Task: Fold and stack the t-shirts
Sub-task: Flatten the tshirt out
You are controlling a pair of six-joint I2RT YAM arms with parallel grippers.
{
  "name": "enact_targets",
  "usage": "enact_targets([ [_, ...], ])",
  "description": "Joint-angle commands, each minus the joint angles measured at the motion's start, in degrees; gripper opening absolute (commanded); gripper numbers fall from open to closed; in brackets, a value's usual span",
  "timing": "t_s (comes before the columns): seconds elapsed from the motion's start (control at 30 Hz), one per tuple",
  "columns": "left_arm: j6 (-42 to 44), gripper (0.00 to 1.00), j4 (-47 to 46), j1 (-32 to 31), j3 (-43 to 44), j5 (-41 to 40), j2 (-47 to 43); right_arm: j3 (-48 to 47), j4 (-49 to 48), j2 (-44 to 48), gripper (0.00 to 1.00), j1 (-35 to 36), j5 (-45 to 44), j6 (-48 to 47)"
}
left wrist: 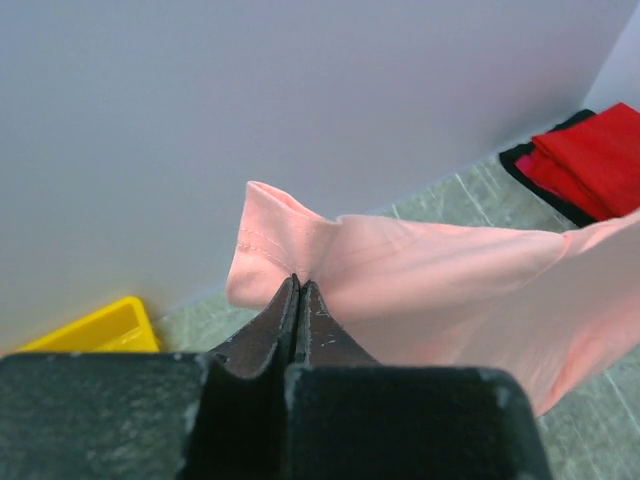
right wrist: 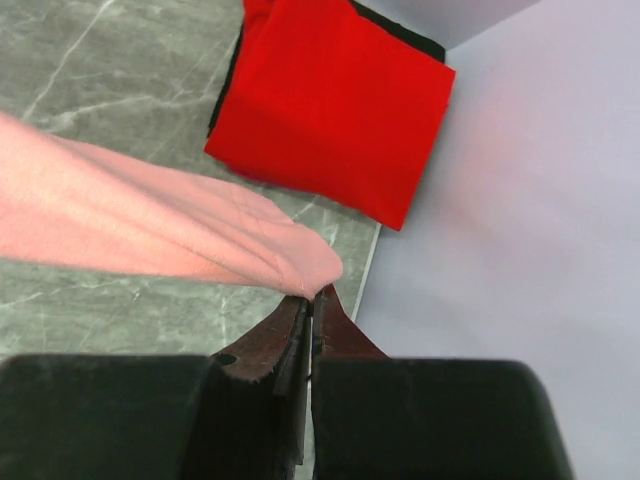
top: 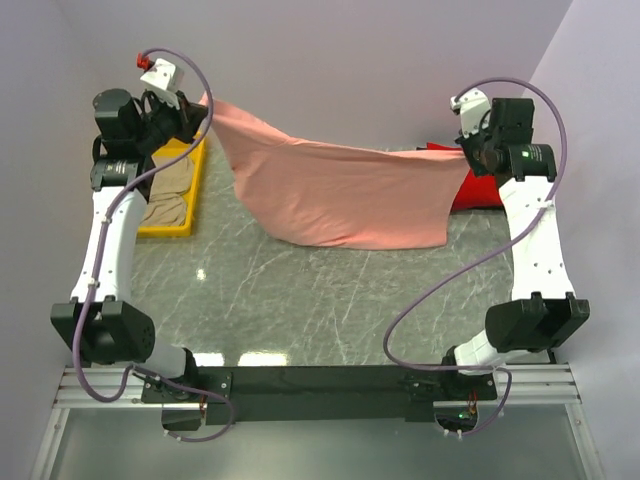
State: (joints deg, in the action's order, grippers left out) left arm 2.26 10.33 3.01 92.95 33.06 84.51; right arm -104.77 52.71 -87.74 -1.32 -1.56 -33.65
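A salmon-pink t-shirt [top: 340,195] hangs stretched in the air between both arms, its lower edge drooping toward the marble table. My left gripper [top: 207,112] is shut on its left end, and the wrist view shows my left gripper [left wrist: 298,285] pinching a hemmed corner of the pink t-shirt [left wrist: 420,270]. On the other side my right gripper [top: 466,150] is shut on the right end; seen from the wrist, the right gripper [right wrist: 312,295] clamps the pink t-shirt [right wrist: 150,225] at its tip. A folded red t-shirt [right wrist: 335,105] lies by the right wall. A beige-tan t-shirt [top: 168,190] lies in the bin.
A yellow plastic bin [top: 195,190] stands at the back left, under the left arm. The red t-shirt rests on a folded black t-shirt. Walls close in behind and on the right. The marble table [top: 300,300] spreads in front of the hanging shirt.
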Motion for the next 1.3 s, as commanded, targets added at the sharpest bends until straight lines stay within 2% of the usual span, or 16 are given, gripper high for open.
enact_targets([
  [0.0,-0.33,0.01,-5.14,0.51,-3.62,-3.43,-6.26,2.02,-4.62,4.41,0.00,-1.49,-3.88,1.04],
  [0.13,0.02,0.01,-7.77,-0.71,-6.20,-12.39,-10.85,4.58,-11.74,10.91,0.00,-2.89,-7.74,3.49],
  [0.2,1.85,0.01,-7.43,-2.12,-5.06,-19.50,-11.64,4.05,-14.63,12.33,0.00,-2.90,-10.64,4.46],
  [0.33,6.17,0.01,-8.47,-10.62,-5.23,-31.36,-12.18,0.19,-16.85,12.16,0.00,-2.90,-13.81,6.92],
  [0.5,6.35,0.00,-7.77,-17.67,-5.23,-39.80,-10.86,-8.24,-16.15,9.27,0.00,-2.81,-13.82,7.37],
  [0.57,6.79,0.00,-9.88,-19.61,-5.76,-41.57,-10.86,-11.50,-15.97,8.47,0.00,-2.63,-14.43,7.20],
  [0.7,6.01,0.00,-11.28,-19.27,-3.74,-45.01,-8.93,-13.62,-16.23,7.68,0.00,-1.84,-14.78,5.62],
  [0.83,4.85,0.00,-13.22,-15.49,-1.80,-41.07,-11.29,-15.37,-16.23,8.55,0.00,-0.26,-15.66,4.39],
  [1.13,5.82,0.00,-15.86,-14.87,-0.31,-38.16,-18.23,-12.74,-19.22,11.19,0.00,0.53,-14.79,5.96],
  [1.27,5.91,0.00,-16.04,-14.87,2.05,-39.03,-17.10,-13.18,-20.10,8.65,0.00,0.71,-13.38,6.40],
])
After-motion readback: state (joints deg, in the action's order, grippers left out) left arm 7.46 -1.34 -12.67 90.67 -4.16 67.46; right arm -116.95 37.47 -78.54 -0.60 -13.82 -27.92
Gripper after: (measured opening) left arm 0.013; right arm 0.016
